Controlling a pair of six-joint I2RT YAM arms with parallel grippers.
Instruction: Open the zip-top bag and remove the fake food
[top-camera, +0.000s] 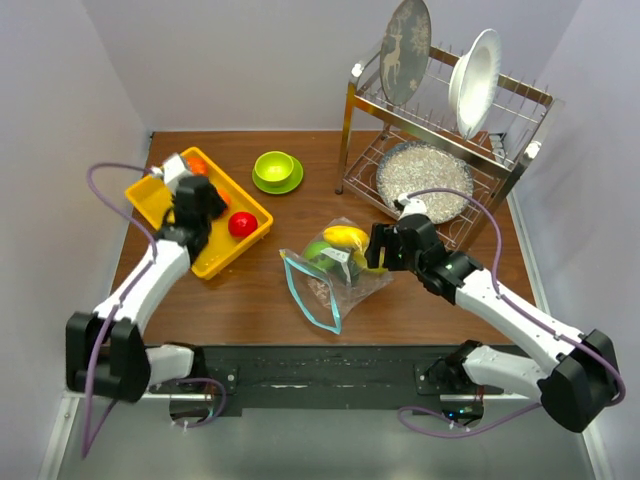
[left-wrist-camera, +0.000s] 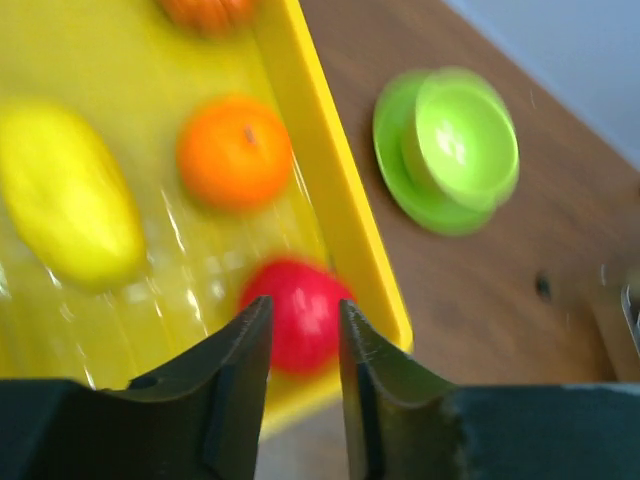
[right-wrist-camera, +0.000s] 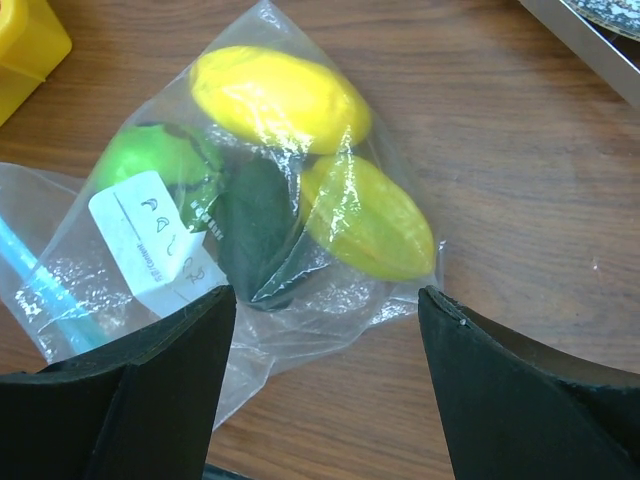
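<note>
Currently the clear crinkly zip-top bag (right-wrist-camera: 150, 250) of glossy plastic fake food (right-wrist-camera: 280, 95) lies just ahead of the nearer right gripper (right-wrist-camera: 325, 298), whose jaws are wide apart and empty; its teal zip strip (top-camera: 312, 293) faces leftward.

Tray (top-camera: 147, 200): yellow, askew at my left on the wooden table (top-camera: 250, 310).
Bowl (top-camera: 274, 165): lime-green, upright on its matching saucer (top-camera: 292, 183), near the tray.
Rack (top-camera: 349, 140): far right; grey plate (top-camera: 405, 50) and white plate (top-camera: 474, 80) on edge, speckled dish (top-camera: 423, 172) below.

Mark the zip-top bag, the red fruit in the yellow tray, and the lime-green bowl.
zip-top bag (top-camera: 320, 288), top view, clear panel beside its teal zip strip.
red fruit (top-camera: 242, 224), top view, its middle.
lime-green bowl (top-camera: 275, 165), top view, its inside.
</note>
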